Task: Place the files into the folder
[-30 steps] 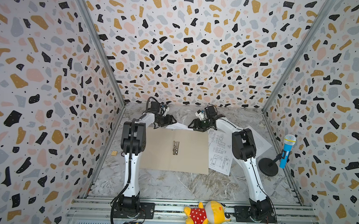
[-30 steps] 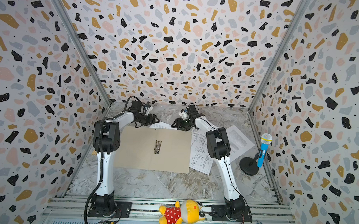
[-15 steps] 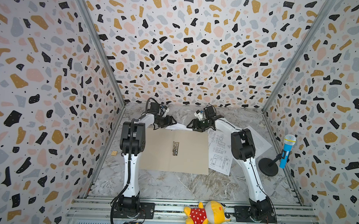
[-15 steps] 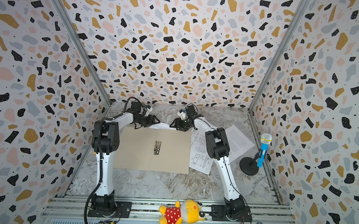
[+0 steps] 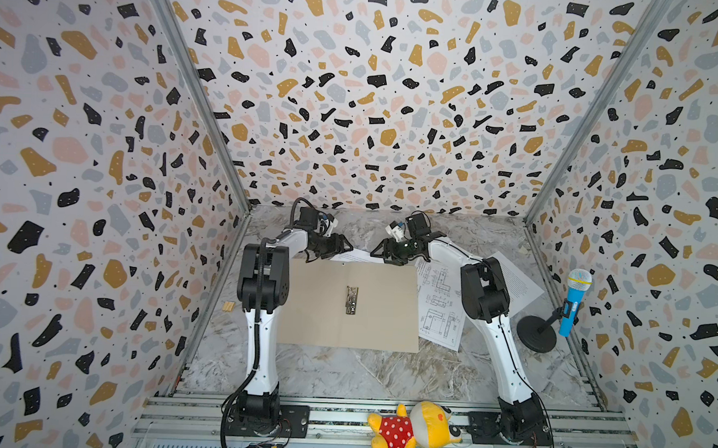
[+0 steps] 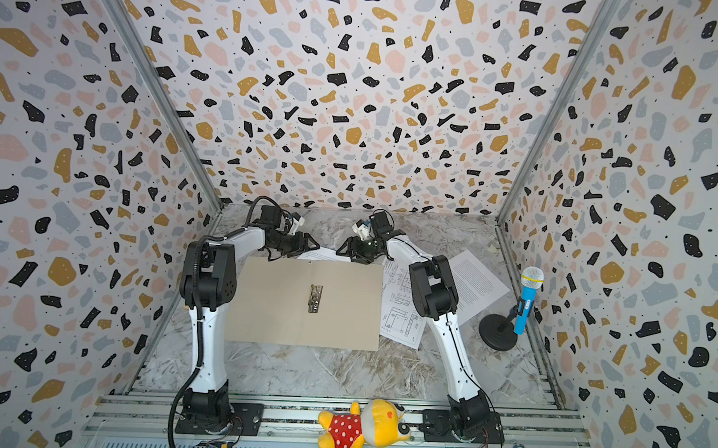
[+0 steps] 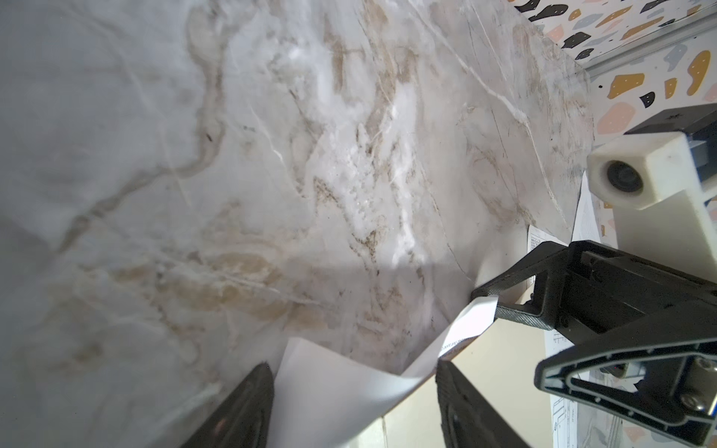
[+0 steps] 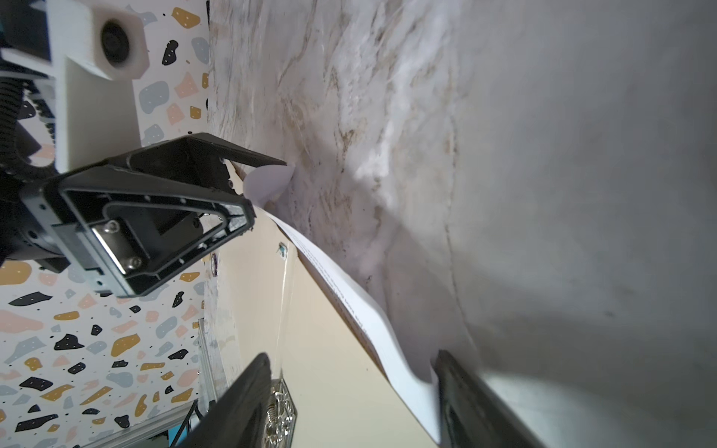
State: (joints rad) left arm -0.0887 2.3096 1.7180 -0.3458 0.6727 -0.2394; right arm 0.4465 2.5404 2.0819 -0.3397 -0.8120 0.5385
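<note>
The sheet point(image 5: 356, 257) is lying long axis left-to-right along the folder's point(image 5: 379, 301) far edge, its ends curling inside the spread left gripper point(image 7: 353, 368) and right gripper point(image 8: 349, 357).

Printed sheet point(image 6: 477, 286) text unreadable (too small).

A yellow plush toy point(image 5: 413, 429) in a red dotted dress is lying at 6 o'clock, on the front rail point(image 5: 332, 415). At 3 o'clock of the marble surface point(image 5: 342, 374), a blue toy microphone point(image 5: 574, 301) is leaning on its black stand point(image 5: 535, 333). A small wooden block point(image 5: 228, 306) is resting at 9 o'clock.
</note>
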